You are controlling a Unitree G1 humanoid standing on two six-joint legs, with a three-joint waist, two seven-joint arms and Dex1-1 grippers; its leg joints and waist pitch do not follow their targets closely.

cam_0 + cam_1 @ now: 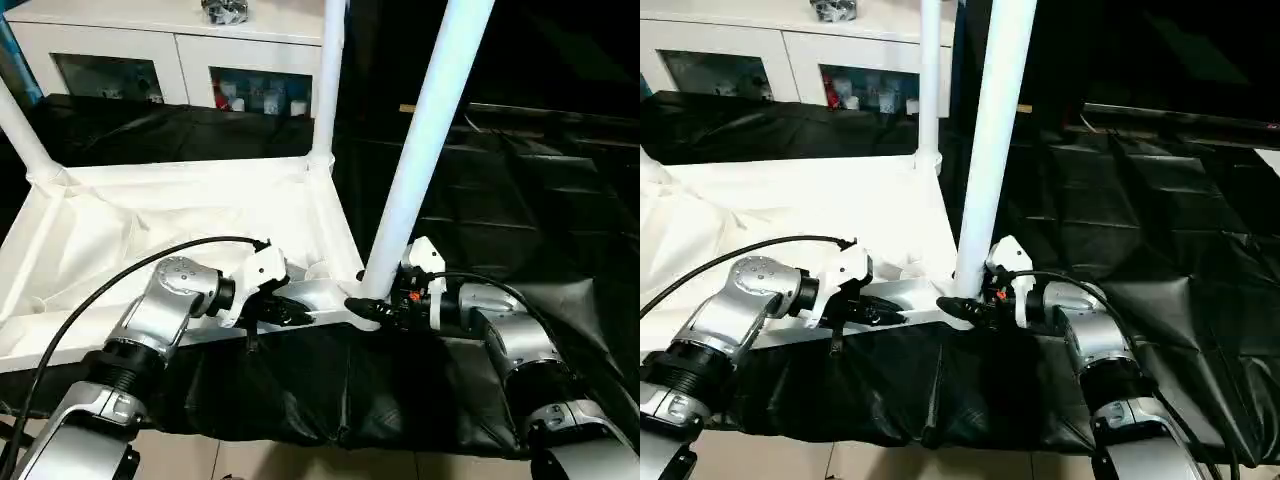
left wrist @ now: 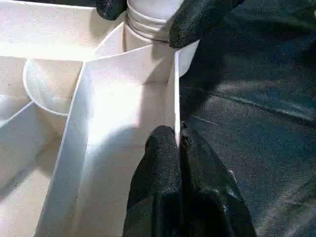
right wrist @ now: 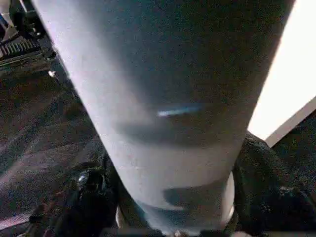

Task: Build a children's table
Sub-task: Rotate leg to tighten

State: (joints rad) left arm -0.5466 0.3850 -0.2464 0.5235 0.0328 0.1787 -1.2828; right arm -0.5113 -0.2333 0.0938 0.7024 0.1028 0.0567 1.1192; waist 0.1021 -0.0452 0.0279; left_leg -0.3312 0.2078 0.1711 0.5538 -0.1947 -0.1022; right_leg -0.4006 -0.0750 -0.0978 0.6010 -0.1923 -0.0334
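White plastic, the children's table (image 1: 180, 215) lies upside down on a black-draped counter (image 1: 520, 200), ribbed underside up, legs rising from its far corner sockets. At its near right corner, the right gripper (image 1: 368, 303) has its jaws closed around the base of a leg (image 1: 420, 150) standing in the socket. The left gripper (image 1: 290, 312) pinches the table's near rim just beside it, jaws closed on the thin edge. Best practice now, likely: keep the rim steady, hold the leg upright, screw it in until seated.
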